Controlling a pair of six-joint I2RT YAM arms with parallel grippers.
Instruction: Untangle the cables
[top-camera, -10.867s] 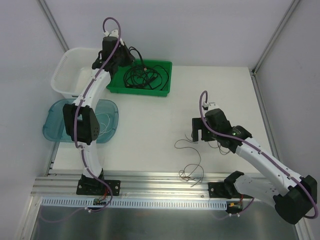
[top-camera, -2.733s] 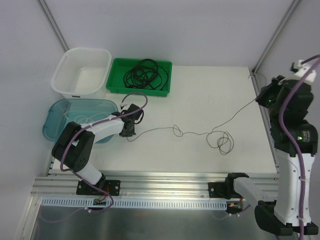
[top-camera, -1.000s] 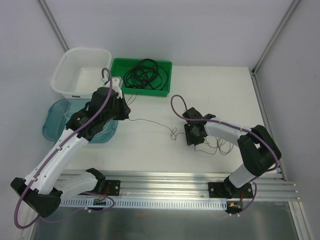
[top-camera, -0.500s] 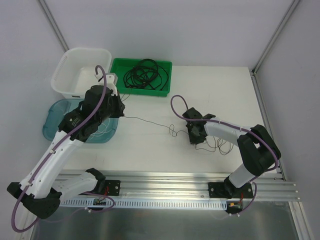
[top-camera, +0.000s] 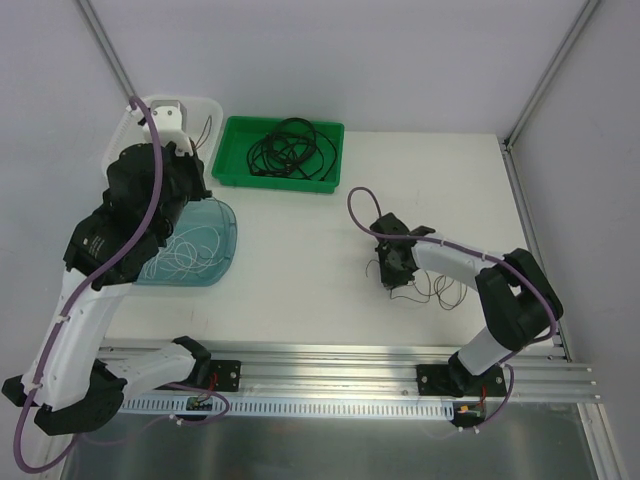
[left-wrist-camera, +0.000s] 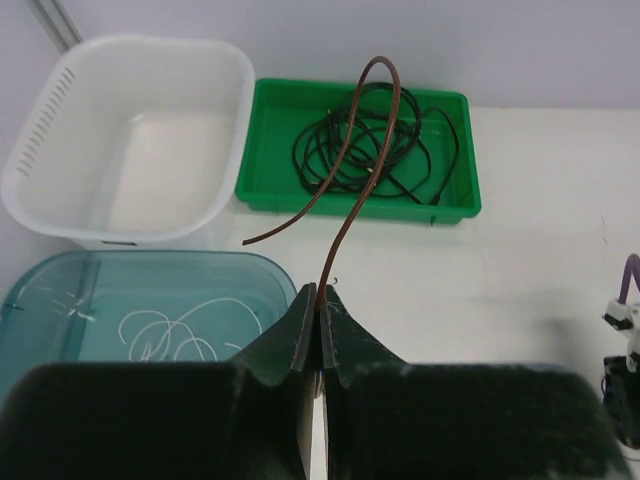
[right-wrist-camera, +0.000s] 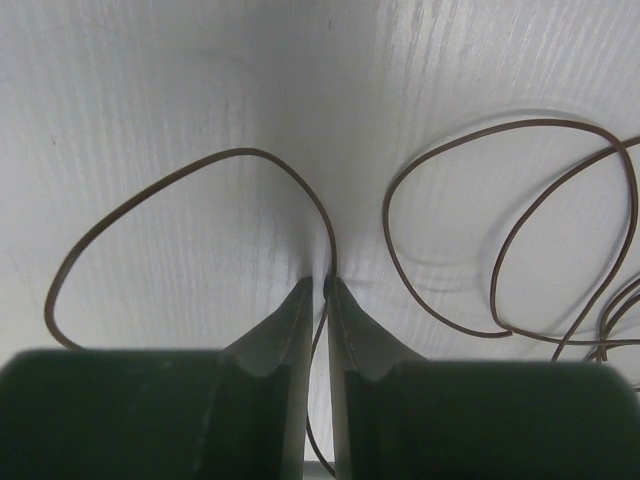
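White tabletop (top-camera: 300, 290); left tool (left-wrist-camera: 317, 292) and right tool (right-wrist-camera: 324, 282) each clamped tight on thin brown wire (left-wrist-camera: 381, 60)

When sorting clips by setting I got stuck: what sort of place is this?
Probably a robotics lab test cell: white robot arms bolted to an aluminium rail along a walled white table, with a green plastic tray of coiled black cables.

No text, label, brand, number or sign can be read on anything in the top or the two wrist views.
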